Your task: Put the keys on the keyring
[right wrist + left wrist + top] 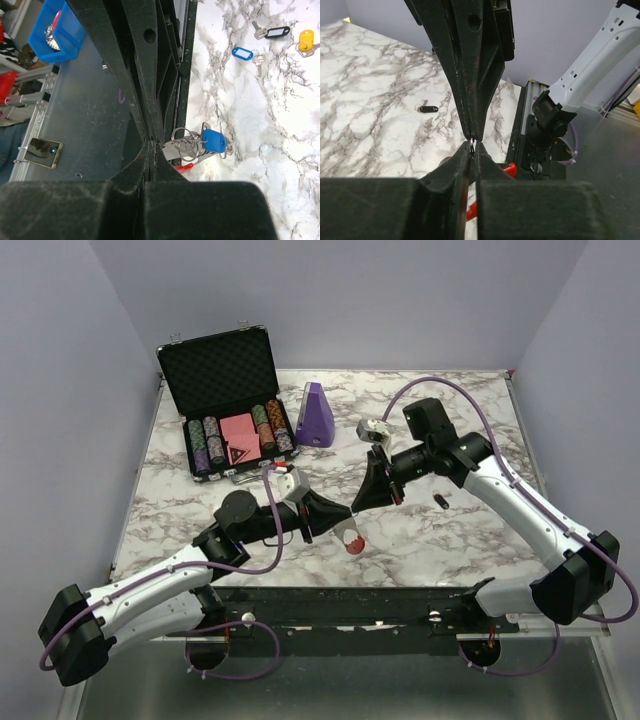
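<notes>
The keyring (pixel 192 145) hangs well above the marble between my two grippers: silvery loops, a red arc (pixel 184 167) and a blue-tagged key (pixel 216 140) on it. In the top view the keyring (pixel 352 540) sits under the two meeting fingertips. My left gripper (pixel 471 145) is pinched on a thin wire of the keyring. My right gripper (pixel 150 143) is shut tip to tip against it, on the same wire. Loose keys lie on the table: blue tag (pixel 243 52), black tag (pixel 276 32), yellow tag (pixel 306 38). The black key (pixel 427 108) also shows in the left wrist view.
An open black case of poker chips (pixel 235 430) stands at the back left. A purple wedge-shaped object (pixel 317 415) is beside it. The table's near edge and metal rail (pixel 525 125) run below the grippers.
</notes>
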You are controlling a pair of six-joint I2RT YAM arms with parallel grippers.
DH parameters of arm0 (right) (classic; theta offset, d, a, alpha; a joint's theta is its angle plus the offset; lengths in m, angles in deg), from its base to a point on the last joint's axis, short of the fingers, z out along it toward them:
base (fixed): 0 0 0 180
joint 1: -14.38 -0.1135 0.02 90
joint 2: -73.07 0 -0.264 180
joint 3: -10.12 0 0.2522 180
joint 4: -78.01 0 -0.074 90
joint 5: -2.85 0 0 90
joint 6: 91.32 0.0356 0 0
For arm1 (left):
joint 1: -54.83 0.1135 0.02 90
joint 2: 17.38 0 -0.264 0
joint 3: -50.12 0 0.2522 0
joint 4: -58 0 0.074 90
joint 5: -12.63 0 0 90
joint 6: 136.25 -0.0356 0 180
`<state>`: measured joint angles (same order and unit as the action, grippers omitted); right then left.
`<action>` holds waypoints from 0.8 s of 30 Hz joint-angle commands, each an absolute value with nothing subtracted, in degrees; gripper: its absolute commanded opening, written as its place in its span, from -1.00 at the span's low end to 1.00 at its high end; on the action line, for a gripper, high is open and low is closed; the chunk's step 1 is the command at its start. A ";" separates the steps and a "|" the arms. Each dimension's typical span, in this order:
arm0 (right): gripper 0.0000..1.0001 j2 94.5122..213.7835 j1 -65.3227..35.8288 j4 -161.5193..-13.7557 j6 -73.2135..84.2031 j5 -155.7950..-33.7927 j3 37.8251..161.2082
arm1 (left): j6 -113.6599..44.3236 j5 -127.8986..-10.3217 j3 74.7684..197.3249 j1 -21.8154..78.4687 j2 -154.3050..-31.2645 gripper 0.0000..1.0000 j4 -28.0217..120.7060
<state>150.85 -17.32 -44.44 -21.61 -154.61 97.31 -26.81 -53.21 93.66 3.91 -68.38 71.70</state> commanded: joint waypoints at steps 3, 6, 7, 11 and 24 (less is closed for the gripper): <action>-0.99 151.55 -17.35 -47.45 -18.90 -156.58 96.22 | -22.87 -51.18 89.55 5.43 -63.88 -0.17 79.57; -0.99 151.73 -17.35 -47.80 -18.72 -157.02 95.95 | -22.61 -51.79 88.05 5.96 -61.95 -0.07 79.83; -0.99 151.73 -17.26 -47.98 -18.72 -157.29 95.78 | -22.61 -51.80 87.53 5.96 -61.50 -0.06 79.92; -0.99 151.99 -17.35 -47.80 -19.42 -159.22 95.69 | -22.61 -51.09 86.47 6.13 -60.97 -0.03 79.57; -0.99 153.05 -17.35 -48.59 -19.08 -160.46 95.60 | -24.45 -49.95 88.57 5.87 -67.47 -0.21 79.92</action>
<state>152.40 -17.39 -46.72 -19.73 -158.29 95.98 -23.72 -52.14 86.97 5.75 -65.50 78.43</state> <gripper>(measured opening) 0.007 0.421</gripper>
